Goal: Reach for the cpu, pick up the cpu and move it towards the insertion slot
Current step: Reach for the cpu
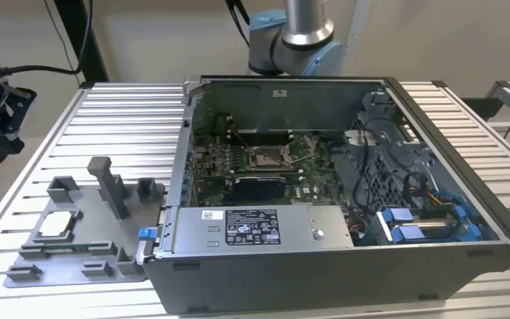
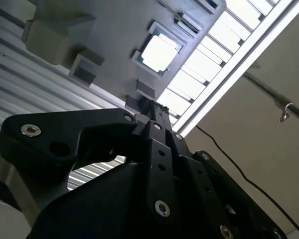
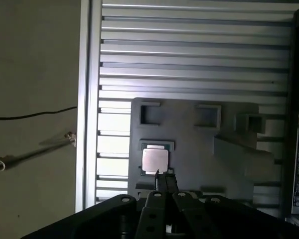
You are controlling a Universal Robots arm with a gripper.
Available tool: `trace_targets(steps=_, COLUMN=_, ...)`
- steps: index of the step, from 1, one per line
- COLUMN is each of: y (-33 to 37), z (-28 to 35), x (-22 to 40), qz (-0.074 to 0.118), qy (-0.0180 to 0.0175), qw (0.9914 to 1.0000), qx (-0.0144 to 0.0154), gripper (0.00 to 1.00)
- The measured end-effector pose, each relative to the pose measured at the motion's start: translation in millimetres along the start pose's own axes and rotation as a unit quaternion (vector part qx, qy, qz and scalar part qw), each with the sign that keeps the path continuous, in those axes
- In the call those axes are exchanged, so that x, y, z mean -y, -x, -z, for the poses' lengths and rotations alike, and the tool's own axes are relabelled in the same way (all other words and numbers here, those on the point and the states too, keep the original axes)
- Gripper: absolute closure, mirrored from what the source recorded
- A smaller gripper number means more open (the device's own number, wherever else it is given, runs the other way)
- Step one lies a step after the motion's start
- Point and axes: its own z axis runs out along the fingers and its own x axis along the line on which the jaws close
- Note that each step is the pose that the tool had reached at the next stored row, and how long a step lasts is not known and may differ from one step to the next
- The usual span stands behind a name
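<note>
While the pincer [image 3: 163, 175] sits closed and empty, the cpu [image 1: 54, 224] at the exterior view's lower left looks light, stiff, fragile: best gripped by its edges.

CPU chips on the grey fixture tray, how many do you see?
1. The cpu lies flat in a pocket of the fixture tray, at the exterior view's left, beside the computer case.
</note>
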Motion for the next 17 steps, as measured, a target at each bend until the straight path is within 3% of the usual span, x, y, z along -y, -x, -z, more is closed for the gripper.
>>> trace_targets(steps=17, y=1.4, z=0.1, x=2.7, qz=0.0, qy=0.0, qw=1.0, qx=-0.0002, gripper=1.0)
